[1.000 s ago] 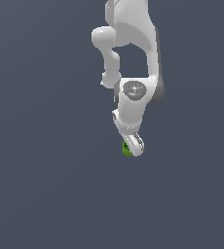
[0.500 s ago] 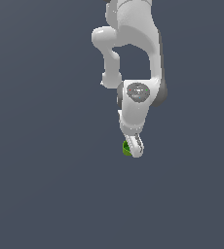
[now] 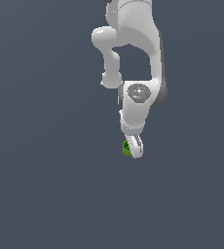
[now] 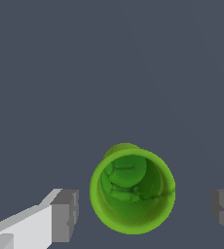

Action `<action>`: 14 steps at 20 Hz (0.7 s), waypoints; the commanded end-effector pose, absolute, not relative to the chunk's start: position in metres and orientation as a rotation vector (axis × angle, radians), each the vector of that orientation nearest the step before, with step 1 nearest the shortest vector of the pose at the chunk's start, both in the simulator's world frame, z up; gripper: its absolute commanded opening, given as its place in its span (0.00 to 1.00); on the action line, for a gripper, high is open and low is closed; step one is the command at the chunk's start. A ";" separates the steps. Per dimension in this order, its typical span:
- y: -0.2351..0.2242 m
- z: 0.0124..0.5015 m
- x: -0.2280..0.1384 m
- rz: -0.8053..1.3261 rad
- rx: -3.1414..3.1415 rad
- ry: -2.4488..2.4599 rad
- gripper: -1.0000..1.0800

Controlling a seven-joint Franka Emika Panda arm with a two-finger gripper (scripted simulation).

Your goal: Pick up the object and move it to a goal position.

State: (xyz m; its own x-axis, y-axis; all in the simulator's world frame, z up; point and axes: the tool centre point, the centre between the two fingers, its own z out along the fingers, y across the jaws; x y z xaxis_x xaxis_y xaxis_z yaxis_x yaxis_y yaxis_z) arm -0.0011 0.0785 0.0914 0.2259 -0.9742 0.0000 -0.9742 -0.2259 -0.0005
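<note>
The object, a small bright green cup [image 4: 132,190] with a hollow top, stands upright on the grey floor. In the wrist view I look straight down into it. My gripper [image 4: 144,214] is open and straddles the cup, with one grey pad [image 4: 65,216] on one side and the other pad on the opposite side. There is a gap between each pad and the cup, wider on one side. In the exterior view my gripper [image 3: 134,149] points down at the floor and only a sliver of the cup [image 3: 126,148] shows beside the fingers.
A plain dark grey floor [image 3: 46,185] lies all around. The white arm [image 3: 133,39] reaches down from the top of the exterior view. No other objects or marker show.
The wrist has shifted slightly toward the exterior view's right. The fingertips stay at the cup, and the cup has not moved.
</note>
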 end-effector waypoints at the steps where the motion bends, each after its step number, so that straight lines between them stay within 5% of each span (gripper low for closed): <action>1: 0.078 0.087 -0.001 0.000 -2.459 1.956 0.96; 14: 0.078 0.042 -0.001 0.000 -2.455 1.960 0.96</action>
State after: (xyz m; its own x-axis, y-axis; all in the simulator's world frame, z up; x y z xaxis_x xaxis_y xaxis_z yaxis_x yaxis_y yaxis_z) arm -0.0022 0.0783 0.0435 0.2215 -0.9751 0.0000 -0.9751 -0.2215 0.0018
